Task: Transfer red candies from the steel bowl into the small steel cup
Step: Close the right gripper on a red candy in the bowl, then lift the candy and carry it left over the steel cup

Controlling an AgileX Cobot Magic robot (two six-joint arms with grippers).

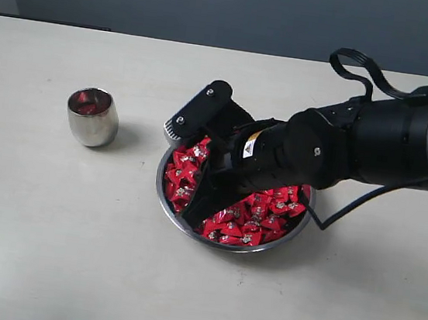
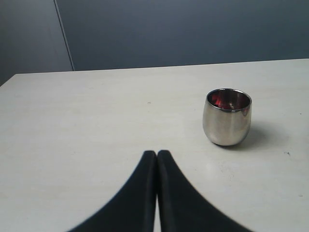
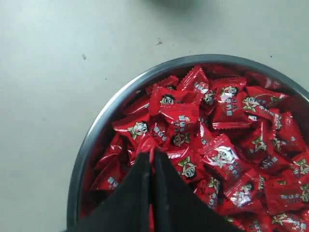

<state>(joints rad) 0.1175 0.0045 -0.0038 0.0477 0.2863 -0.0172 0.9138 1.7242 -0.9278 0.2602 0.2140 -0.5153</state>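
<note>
A pale table (image 1: 39, 248) runs back to a grey wall (image 1: 217, 4). The right gripper (image 3: 152, 154), clenched, is above the red candies (image 3: 231, 111) heaped in the steel bowl (image 3: 96, 130); whether it pinches 1 is unclear. The left gripper (image 2: 157, 155), clenched and empty, faces the small steel cup (image 2: 227, 121) just ahead, with red showing inside.

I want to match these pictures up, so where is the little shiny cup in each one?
Exterior view: the small steel cup stands on the left, apart from the steel bowl.
Left wrist view: the cup stands on the table beyond the shut left gripper.
Right wrist view: not in it; only the bowl of red candies shows.
Shared landmark: the pale table is in all three.
</note>
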